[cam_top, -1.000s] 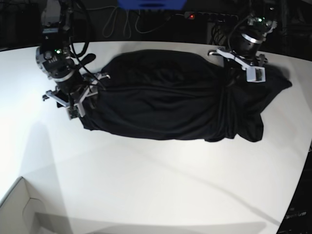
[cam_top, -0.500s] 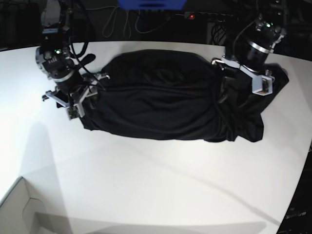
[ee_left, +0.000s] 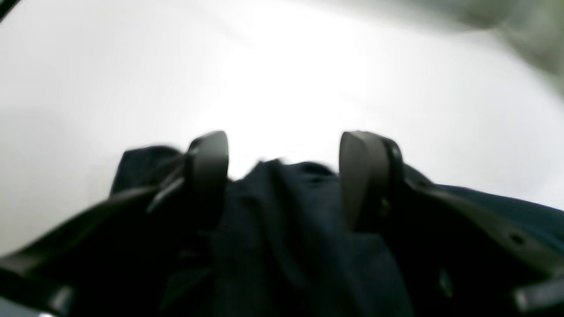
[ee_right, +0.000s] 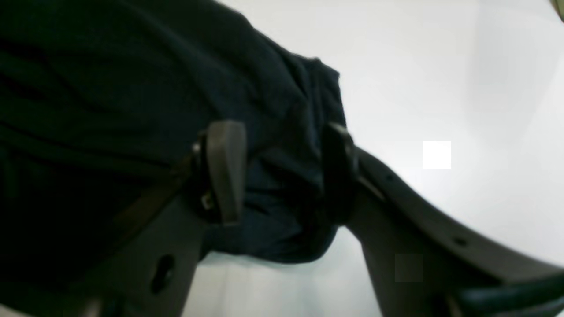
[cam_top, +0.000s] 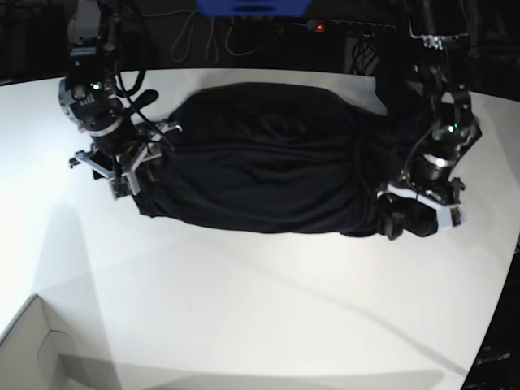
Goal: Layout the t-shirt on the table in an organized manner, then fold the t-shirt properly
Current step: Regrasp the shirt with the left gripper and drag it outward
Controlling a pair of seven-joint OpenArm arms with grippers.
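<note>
The black t-shirt [cam_top: 268, 162] lies spread along the far half of the white table [cam_top: 244, 309], wrinkled and bunched at its right end. My left gripper [cam_top: 410, 221] is moving well above the shirt's near right corner. In the left wrist view its fingers [ee_left: 365, 176] stand wide apart, the gripper [ee_left: 284, 176] open, with loose cloth [ee_left: 282, 246] lying below them. My right gripper [cam_top: 146, 166] rests at the shirt's left end. In the right wrist view it [ee_right: 282, 171] is open, its fingers [ee_right: 224, 171] straddling a bunched corner of the shirt [ee_right: 110, 79].
A white cardboard box corner [cam_top: 28, 349] pokes in at the bottom left. Cables and a power strip with a red light [cam_top: 321, 27] run behind the table's far edge. The table's curved edge [cam_top: 496, 325] falls away at the right.
My left arm has swung from the shirt's far right edge to its near right corner, and its jaws have opened. The shirt's right end has drawn in. The right arm has not moved.
</note>
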